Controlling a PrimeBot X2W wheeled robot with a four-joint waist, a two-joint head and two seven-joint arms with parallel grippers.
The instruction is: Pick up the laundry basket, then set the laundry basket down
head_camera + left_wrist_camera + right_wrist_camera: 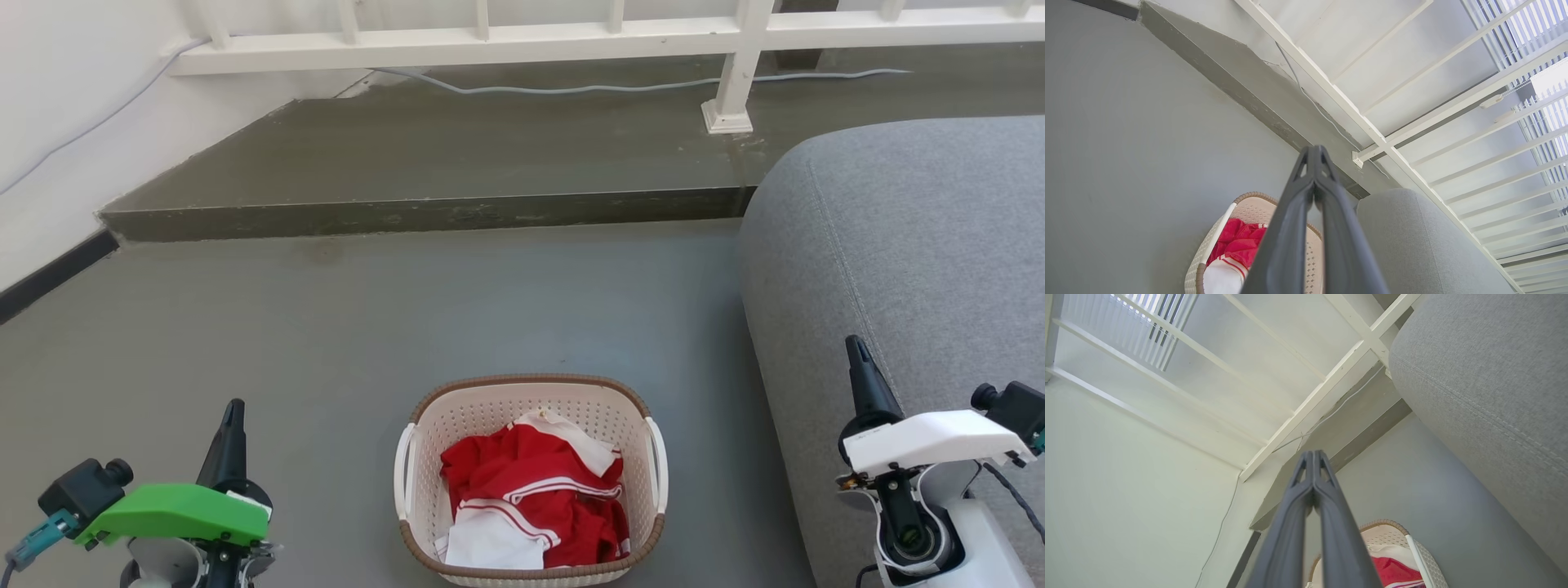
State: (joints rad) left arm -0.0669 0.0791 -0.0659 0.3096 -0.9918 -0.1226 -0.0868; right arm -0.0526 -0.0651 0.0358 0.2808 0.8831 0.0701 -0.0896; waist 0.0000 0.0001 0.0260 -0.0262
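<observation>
While the laundry basket [482, 416] sits on the floor [326, 327] just beside the gray sofa [914, 245], red and white clothes [522, 465] lie inside it. The left jaws and right jaws are squeezed tight, holding nothing.

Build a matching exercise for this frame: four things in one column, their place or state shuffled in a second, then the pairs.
1. laundry basket
2. red and white clothing
3. sofa
4. left gripper

A. grey, on the right side of the head view
B. shut, holding nothing
C. standing on the floor
D. lying inside the basket

Pairs: 1-C, 2-D, 3-A, 4-B
</observation>
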